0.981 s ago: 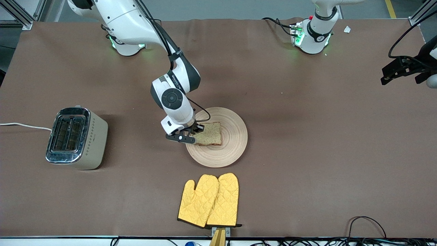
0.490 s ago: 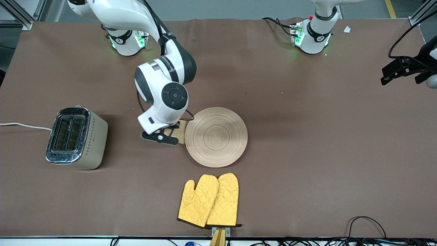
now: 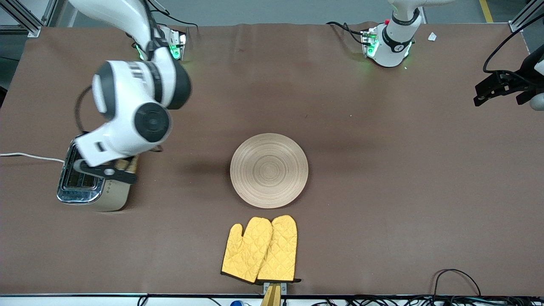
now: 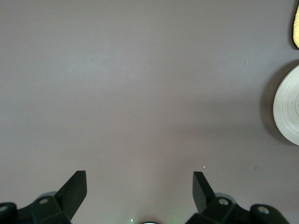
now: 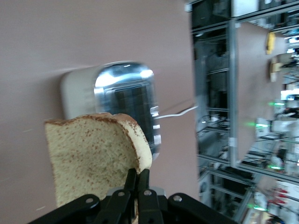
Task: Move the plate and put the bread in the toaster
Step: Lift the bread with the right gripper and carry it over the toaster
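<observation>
Bread (image 5: 91,158), speckled and brown-crusted, is pinched by right hand (image 5: 135,179) over chrome-topped toaster (image 3: 95,191); left hand (image 4: 140,186) spread.

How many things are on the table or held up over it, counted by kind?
Plate: 1
Toaster: 1
Bread slice: 1, held over the toaster
Yellow oven mitts: 2
Total: 5
</observation>
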`<action>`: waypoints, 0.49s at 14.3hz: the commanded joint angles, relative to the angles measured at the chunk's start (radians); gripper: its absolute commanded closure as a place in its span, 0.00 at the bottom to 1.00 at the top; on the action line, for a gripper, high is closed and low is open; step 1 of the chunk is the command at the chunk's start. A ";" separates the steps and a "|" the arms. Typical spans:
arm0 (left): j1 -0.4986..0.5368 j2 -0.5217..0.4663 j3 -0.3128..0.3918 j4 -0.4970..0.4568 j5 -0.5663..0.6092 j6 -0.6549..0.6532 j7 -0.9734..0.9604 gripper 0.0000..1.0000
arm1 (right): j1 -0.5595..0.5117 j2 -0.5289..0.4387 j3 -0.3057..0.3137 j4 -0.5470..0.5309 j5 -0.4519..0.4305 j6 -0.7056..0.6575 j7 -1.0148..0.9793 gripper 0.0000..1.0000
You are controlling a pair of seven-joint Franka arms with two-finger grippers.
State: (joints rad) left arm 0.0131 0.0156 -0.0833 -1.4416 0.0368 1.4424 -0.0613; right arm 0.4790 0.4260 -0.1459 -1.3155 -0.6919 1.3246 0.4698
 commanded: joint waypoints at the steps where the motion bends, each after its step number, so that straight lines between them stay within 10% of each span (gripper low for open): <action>1: -0.007 0.001 0.003 -0.002 -0.021 0.019 0.000 0.00 | -0.022 -0.048 0.016 -0.101 -0.176 -0.001 -0.023 1.00; 7: -0.004 0.003 0.003 -0.005 -0.032 0.019 0.008 0.00 | -0.039 -0.115 0.017 -0.330 -0.329 0.090 0.048 1.00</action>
State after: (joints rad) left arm 0.0114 0.0209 -0.0841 -1.4421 0.0197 1.4515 -0.0612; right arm 0.4428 0.3761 -0.1444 -1.5143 -0.9463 1.3838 0.4608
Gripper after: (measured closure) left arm 0.000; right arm 0.960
